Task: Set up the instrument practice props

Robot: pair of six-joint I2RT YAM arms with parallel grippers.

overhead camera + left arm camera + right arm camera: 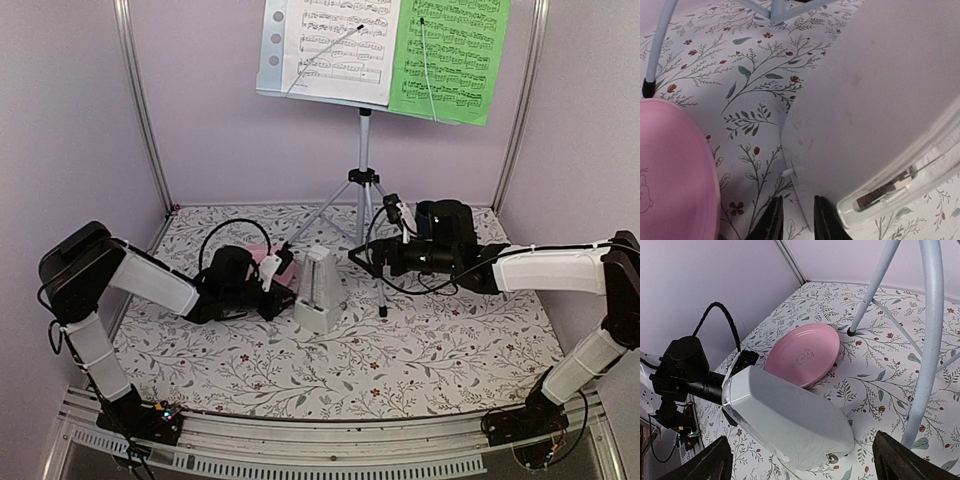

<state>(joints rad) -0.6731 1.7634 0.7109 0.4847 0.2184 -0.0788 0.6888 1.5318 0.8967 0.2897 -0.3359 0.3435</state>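
The pale blue-grey music stand [364, 140] rises on its silver tripod at the back, with the white sheet [335, 45] and the green sheet [450, 55] side by side on it. In front of it the white pyramid metronome [318, 290] stands upright on the floral mat. My left gripper [279, 286] is at its lower left side. In the left wrist view the fingers [771, 222] of this gripper [797, 222] are nearly together, with a lower edge of the metronome [875, 100] running between them. My right gripper [362, 258] hovers open to the right of the metronome [790, 415], not touching it.
A pink plate [262, 256] lies on the mat behind my left gripper, close to the metronome's left. A tripod leg [927, 340] comes down close to my right gripper [802, 440]. Another leg's foot [647, 87] rests just beyond the plate [670, 170].
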